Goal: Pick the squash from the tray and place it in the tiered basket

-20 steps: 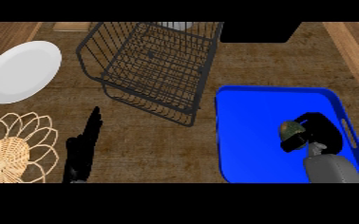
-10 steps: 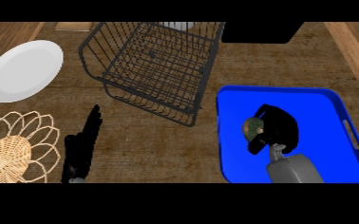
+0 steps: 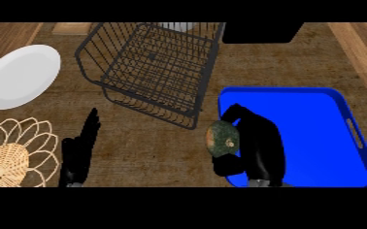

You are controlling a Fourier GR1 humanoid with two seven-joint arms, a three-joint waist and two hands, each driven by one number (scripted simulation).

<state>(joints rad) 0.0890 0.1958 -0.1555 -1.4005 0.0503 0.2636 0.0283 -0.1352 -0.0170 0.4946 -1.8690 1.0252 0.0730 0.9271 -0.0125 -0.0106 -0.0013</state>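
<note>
Wire basket (image 3: 154, 73) (open dark-grey rack (image 3: 308, 121))

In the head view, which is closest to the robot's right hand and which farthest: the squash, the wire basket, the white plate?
Measured from the right hand:
1. The squash, held in the hand's curled fingers at the blue tray's left edge.
2. The wire basket, up and to the left of the hand.
3. The white plate, far off at the left edge of the counter.

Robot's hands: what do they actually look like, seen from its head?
Both are plain black, with slim fingers and a thumb. The left hand looks long and narrow; the right hand looks bulkier and joins a grey forearm at the view's lower edge. No cables or markings show.
</note>
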